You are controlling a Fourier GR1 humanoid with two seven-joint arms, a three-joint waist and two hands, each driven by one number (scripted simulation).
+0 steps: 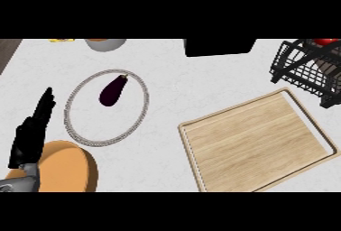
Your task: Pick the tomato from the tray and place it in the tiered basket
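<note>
The wooden tray (256,144) lies at the right of the counter with nothing on it. The black wire tiered basket (307,67) stands at the upper right. A red tomato (326,41) shows at the basket's top edge, cut off by the view's border. My left hand (32,133) rests at the left edge, fingers straight and pointing up, holding nothing. My right hand is not in view.
A purple eggplant (113,90) lies inside a round rope-rimmed plate (75,97) left of centre. An orange round board (70,167) sits at the lower left under my left forearm. A grey bowl (105,43) and a black box (218,47) stand at the back.
</note>
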